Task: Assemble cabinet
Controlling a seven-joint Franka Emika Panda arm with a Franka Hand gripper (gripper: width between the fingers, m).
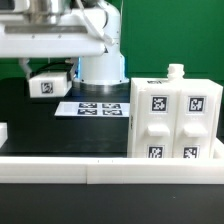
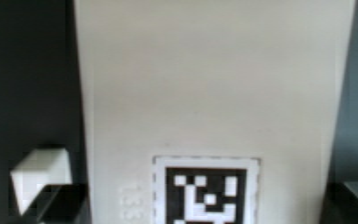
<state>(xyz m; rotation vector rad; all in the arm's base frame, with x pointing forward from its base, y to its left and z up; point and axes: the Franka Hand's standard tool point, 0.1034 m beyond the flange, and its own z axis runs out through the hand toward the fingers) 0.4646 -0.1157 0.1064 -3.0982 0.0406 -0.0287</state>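
On the black table (image 1: pixel 40 130) stands the white cabinet (image 1: pixel 175 115).

Seemingly green wall (image 1: pixel 170 30), black tabletop (image 1: pixel 40 120)

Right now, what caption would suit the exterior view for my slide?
Tagged white cabinet at the exterior view's right, marker board beside it, small tagged block under the arm.

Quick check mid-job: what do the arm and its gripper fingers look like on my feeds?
The arm is glossy white with smooth, rounded shells; dark cabling shows along it. In the wrist view the gripper shows two dark, blocky fingers, too blurred for finer detail.
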